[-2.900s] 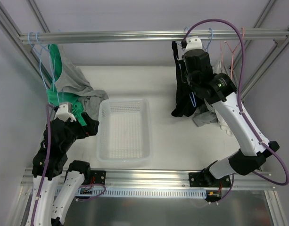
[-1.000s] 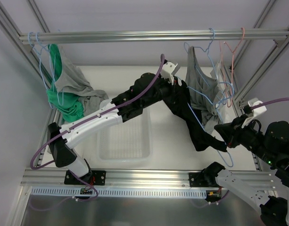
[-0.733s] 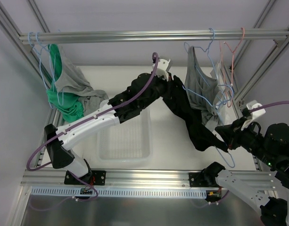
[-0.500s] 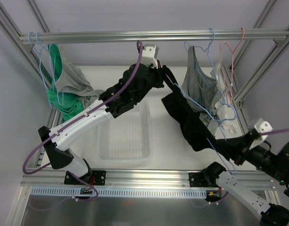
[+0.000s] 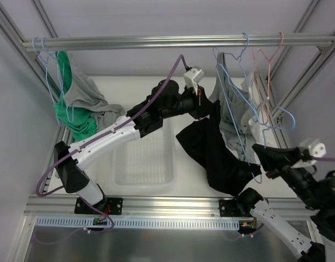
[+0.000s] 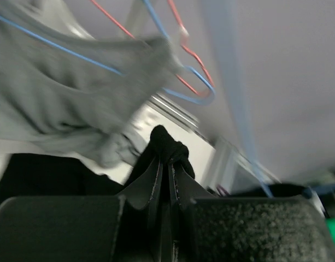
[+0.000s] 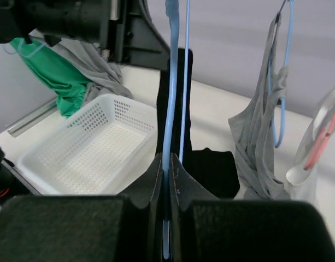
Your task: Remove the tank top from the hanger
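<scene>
**Asker:** How many arms are working, and what do they hold?

**Robot:** Two, both mine. My left pincer (image 6: pixel 165 164) is clamped on a bunched strap of the one black tank top (image 5: pixel 213 155). My right pincer (image 7: pixel 167 164) is closed tight on the thin wire of one blue hanger (image 7: pixel 168 120).

**Asker:** Where is the tank top?

**Robot:** It hangs in the air above the table (image 5: pixel 134 90), draped from my left pincer down toward my right pincer. It is just right of the single white basket (image 5: pixel 144 150). The blue hanger's wire crosses the black cloth. I cannot tell whether the cloth is threaded on it.

**Asker:** What else is there?

**Robot:** One metal rail (image 5: pixel 156 41) runs across the top. Near its right end hangs one grey top (image 5: pixel 230 123) on a second blue hanger (image 5: pixel 245 42), with one red hanger (image 5: pixel 269 71) beside it. At its left end hang one green garment (image 5: pixel 74 117) and one grey garment (image 5: pixel 82 90). They hang on blue wire hangers (image 5: pixel 47 65) that are too tangled for me to count.
</scene>
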Controlling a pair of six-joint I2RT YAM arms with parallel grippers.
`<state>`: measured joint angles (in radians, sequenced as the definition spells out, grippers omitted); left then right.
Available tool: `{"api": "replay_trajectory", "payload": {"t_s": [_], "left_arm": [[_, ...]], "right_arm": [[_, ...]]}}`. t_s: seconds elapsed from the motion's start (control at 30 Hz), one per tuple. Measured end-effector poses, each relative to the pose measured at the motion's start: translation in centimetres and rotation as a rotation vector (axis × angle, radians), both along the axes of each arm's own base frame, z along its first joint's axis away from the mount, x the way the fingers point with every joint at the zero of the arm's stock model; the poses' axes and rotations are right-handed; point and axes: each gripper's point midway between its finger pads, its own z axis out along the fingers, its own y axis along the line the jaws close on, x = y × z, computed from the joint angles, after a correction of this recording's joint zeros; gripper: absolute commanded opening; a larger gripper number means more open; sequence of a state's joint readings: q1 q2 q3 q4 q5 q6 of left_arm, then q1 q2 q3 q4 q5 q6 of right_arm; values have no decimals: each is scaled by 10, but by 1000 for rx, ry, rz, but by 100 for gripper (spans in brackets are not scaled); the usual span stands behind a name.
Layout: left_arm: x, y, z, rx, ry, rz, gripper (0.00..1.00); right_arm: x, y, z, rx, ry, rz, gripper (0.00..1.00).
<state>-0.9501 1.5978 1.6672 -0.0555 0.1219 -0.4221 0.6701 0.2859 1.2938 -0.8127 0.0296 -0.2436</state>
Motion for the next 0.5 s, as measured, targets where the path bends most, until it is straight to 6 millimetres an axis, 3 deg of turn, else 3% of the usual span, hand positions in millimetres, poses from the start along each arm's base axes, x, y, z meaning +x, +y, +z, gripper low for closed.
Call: {"api": "replay_trajectory", "payload": {"t_s": [0.13,0.2,0.27,0.37,0.5], "left_arm": [[-55,-25,-36,-49,26,-268,0],[-90,-35,-57,-47,36,-386,0],[-120,-40,-77,-38,50,-477,0],[-155,-43,-104,-22,79,-579,0],[-166,-39,-143,-4,133,-599,0]], "right_arm": [[49,30,-21,35,12,-44,0],[65,40,-22,59,10,-58,0],[79,48,-11,102,-19,-71,0],[94,54,22,193,-114,-93,0],[100,53,54,287,-236,-115,0]]}}
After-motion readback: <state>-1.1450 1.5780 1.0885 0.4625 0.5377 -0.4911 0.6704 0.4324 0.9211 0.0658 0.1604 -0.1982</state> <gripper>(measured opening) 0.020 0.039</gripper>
